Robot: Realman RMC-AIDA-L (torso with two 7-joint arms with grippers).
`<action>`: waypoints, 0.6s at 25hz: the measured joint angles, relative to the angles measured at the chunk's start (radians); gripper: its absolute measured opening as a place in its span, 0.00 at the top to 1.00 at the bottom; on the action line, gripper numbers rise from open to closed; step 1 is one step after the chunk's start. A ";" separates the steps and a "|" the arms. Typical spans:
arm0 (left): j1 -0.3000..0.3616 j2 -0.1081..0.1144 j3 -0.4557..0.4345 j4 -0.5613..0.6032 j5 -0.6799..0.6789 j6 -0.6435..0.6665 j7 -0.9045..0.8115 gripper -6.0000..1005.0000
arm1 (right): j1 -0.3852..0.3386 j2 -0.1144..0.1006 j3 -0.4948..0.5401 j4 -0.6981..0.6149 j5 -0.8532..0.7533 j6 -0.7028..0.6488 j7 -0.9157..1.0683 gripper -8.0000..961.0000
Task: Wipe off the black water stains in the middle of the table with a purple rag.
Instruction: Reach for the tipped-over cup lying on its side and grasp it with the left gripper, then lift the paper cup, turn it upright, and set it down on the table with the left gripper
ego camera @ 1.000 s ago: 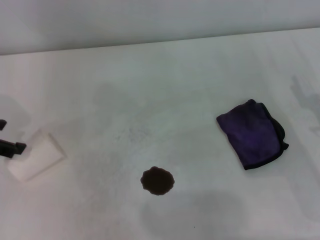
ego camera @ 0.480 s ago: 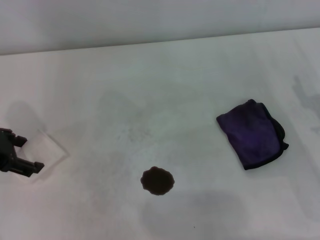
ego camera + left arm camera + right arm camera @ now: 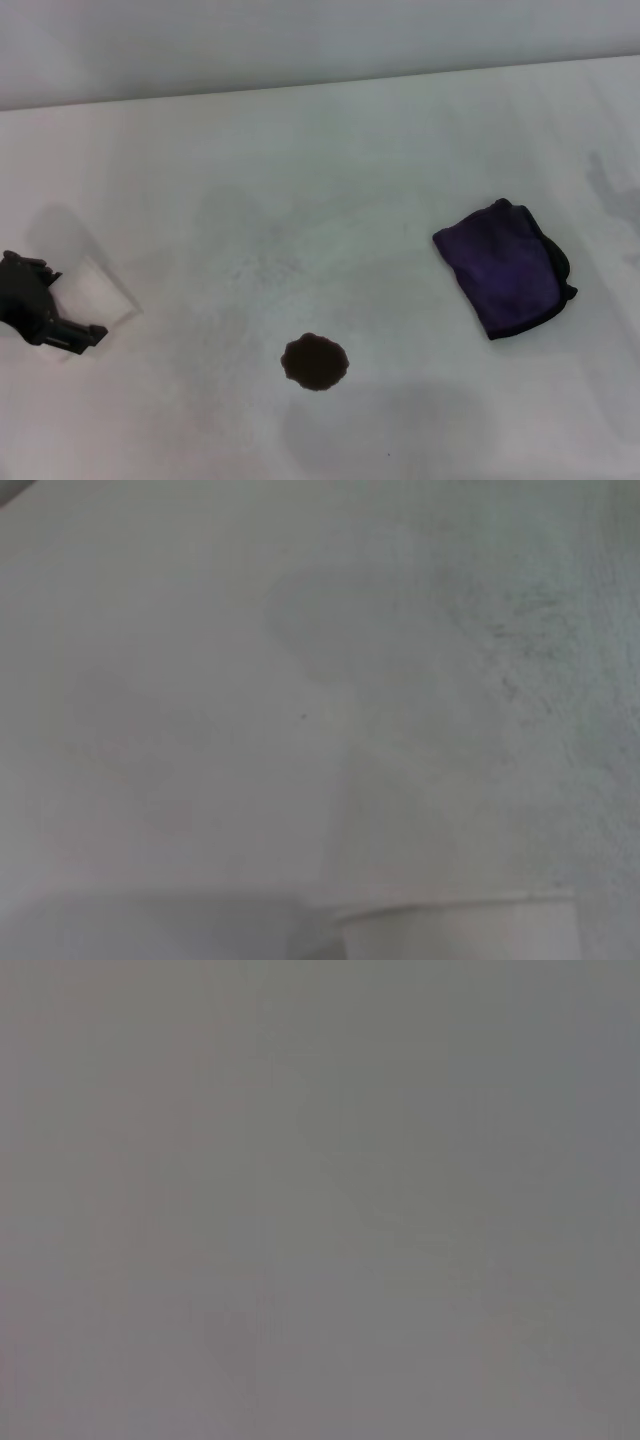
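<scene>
The black water stain [image 3: 315, 361] is a small dark scalloped blotch on the white table [image 3: 300, 180], near its front middle. The purple rag [image 3: 505, 267] lies crumpled on the table to the right of the stain, with nothing touching it. My left gripper [image 3: 48, 305] is at the far left edge of the head view, right at a white paper cup [image 3: 100, 290] and overlapping its left part. The cup's rim also shows in the left wrist view [image 3: 460, 928]. My right gripper is out of view; the right wrist view is plain grey.
The table's far edge meets a grey wall [image 3: 320, 40] at the back. Faint grey smudges [image 3: 240, 215] mark the tabletop between the cup and the rag.
My left gripper has moved in from the left edge and now overlaps the white cup. The rag and the stain have not moved.
</scene>
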 joint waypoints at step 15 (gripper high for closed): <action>0.020 -0.016 0.004 0.032 -0.270 0.091 0.059 0.28 | -0.005 -0.002 0.000 0.000 0.005 0.001 -0.002 0.09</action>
